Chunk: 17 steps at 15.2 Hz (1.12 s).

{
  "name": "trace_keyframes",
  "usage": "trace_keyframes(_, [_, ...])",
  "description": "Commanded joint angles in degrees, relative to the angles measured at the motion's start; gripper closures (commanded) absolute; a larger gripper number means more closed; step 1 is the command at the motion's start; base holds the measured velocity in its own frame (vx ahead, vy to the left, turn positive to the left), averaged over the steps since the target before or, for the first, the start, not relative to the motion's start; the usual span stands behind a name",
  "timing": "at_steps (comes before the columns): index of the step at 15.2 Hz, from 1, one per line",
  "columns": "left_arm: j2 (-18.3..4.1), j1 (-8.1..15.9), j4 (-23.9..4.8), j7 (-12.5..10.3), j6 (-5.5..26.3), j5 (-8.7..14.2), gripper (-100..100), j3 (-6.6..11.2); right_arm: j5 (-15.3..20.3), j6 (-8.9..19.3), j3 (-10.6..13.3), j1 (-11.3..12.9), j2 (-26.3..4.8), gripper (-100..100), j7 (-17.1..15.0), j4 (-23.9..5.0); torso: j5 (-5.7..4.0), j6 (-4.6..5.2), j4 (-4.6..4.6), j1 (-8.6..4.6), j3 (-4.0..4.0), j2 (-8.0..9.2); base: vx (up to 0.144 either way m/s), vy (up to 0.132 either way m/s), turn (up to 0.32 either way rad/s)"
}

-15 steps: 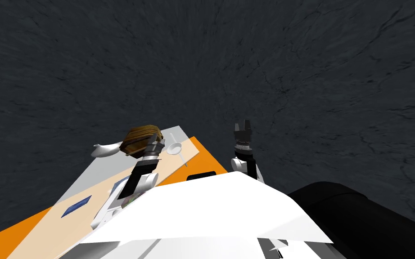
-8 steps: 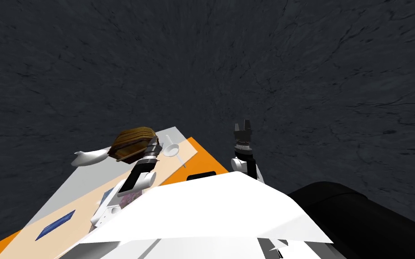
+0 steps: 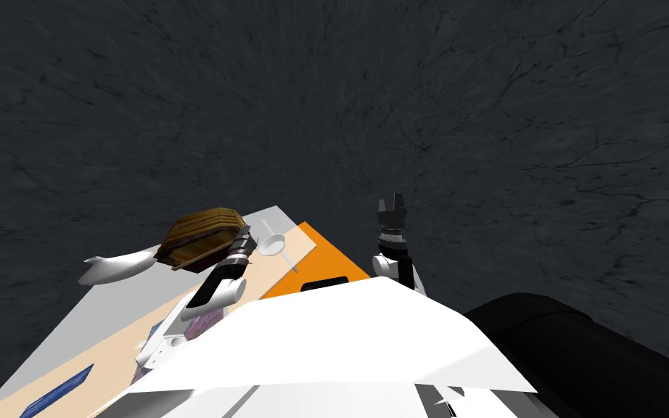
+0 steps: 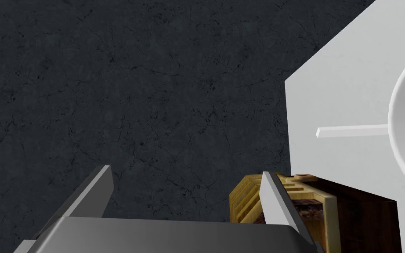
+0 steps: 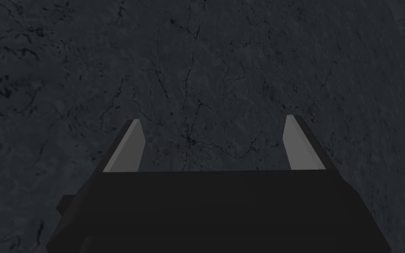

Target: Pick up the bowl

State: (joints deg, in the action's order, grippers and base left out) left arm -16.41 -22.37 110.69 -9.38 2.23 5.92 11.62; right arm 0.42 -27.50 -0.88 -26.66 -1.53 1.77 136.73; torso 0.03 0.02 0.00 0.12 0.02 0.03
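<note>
The wooden box (image 3: 199, 236) has slid farther over the table (image 4: 338, 79) edge. The left tool (image 4: 186, 172) gapes wide, holding nothing, so the box is ungrasped and may fall.

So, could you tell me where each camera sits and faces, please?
Head view: on the head, steeply down onto the table; both forearms show.
Left wrist view: along the open left end effector, wooden box beside one finger.
Right wrist view: along the open right end effector, onto dark floor.
Head and left wrist views share the bowl.
</note>
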Motion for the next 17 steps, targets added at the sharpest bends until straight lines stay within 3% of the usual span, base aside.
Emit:
trace_keyframes(1, [0.34, 0.46, -0.83, 0.16, 2.86, 0.24, -100, 0.61, 0.00, 0.00, 0.00, 0.00, 0.00, 0, 0.00, 0.00, 0.00, 0.00, 0.00, 0.00, 0.00, 0.00, -0.015, 0.018, -0.191])
trace_keyframes(2, [0.34, 0.46, -0.83, 0.16, 3.46, 0.24, -100, 0.61, 0.00, 0.00, 0.00, 0.00, 0.00, 0, 0.00, 0.00, 0.00, 0.00, 0.00, 0.00, 0.00, 0.00, -0.013, 0.016, -0.071])
trace_keyframes(3, [0.10, 0.94, -2.35, 0.03, 4.75, 0.97, -100, 1.71, 0.00, 0.00, 0.00, -0.01, 0.00, 0, 0.00, 0.00, 0.00, -0.03, 0.00, -0.01, 0.00, 0.00, -0.015, 0.012, -0.159])
trace_keyframes(5, [0.10, 0.94, -2.35, 0.03, 6.67, 0.97, -100, 1.71, 0.00, 0.00, 0.00, 0.00, 0.00, 0, 0.00, 0.00, 0.00, 0.00, 0.00, -0.01, 0.00, 0.00, -0.015, 0.017, -0.122])
trace_keyframes(6, [-0.10, 1.42, -3.88, -0.09, 8.30, 1.70, -100, 2.80, 0.00, 0.00, 0.00, -0.01, 0.00, 0, 0.00, 0.00, 0.00, -0.03, 0.00, -0.01, 0.00, -0.01, -0.012, 0.013, -0.166])
trace_keyframes(8, [-0.10, 1.42, -3.88, -0.09, 9.90, 1.70, -100, 2.80, 0.00, 0.00, 0.00, 0.00, 0.00, 0, 0.00, 0.00, 0.00, -0.01, 0.00, -0.01, 0.00, 0.00, -0.013, 0.017, -0.112])
trace_keyframes(9, [-0.27, 1.90, -5.41, -0.22, 11.49, 2.43, -100, 3.90, 0.00, 0.00, 0.00, -0.01, 0.00, 0, 0.00, 0.00, 0.00, -0.03, 0.00, -0.01, 0.00, -0.01, -0.013, 0.017, -0.156])
trace_keyframes(11, [-0.27, 1.90, -5.41, -0.22, 13.13, 2.43, -100, 3.90, 0.00, 0.00, 0.00, 0.00, 0.00, 0, 0.00, 0.00, 0.00, -0.01, 0.00, 0.01, 0.00, -0.01, -0.012, 0.020, -0.128])
trace_keyframes(12, [-0.40, 2.38, -6.94, -0.34, 14.64, 3.16, -100, 4.99, 0.00, 0.00, -0.01, -0.01, 0.00, 0, 0.00, 0.00, 0.00, -0.03, 0.00, 0.01, -0.01, -0.01, -0.011, 0.016, -0.184])
trace_keyframes(14, [-0.40, 2.38, -6.94, -0.34, 16.33, 3.16, -100, 4.99, 0.00, 0.00, 0.00, 0.00, 0.00, 0, 0.00, 0.00, 0.00, -0.01, 0.00, 0.01, 0.00, -0.01, -0.015, 0.021, -0.119])
trace_keyframes(15, [-0.51, 2.86, -8.45, -0.46, 18.02, 3.88, -100, 6.07, 0.00, 0.00, -0.01, -0.01, 0.00, 0, 0.00, 0.00, 0.00, -0.03, 0.00, 0.01, -0.01, -0.01, -0.013, 0.014, -0.154])
trace_keyframes(17, [-0.51, 2.86, -8.45, -0.46, 19.52, 3.88, -100, 6.07, 0.00, 0.00, 0.00, 0.00, 0.00, 0, 0.00, 0.00, 0.00, -0.01, 0.00, 0.00, -0.01, -0.02, -0.011, 0.016, -0.117])
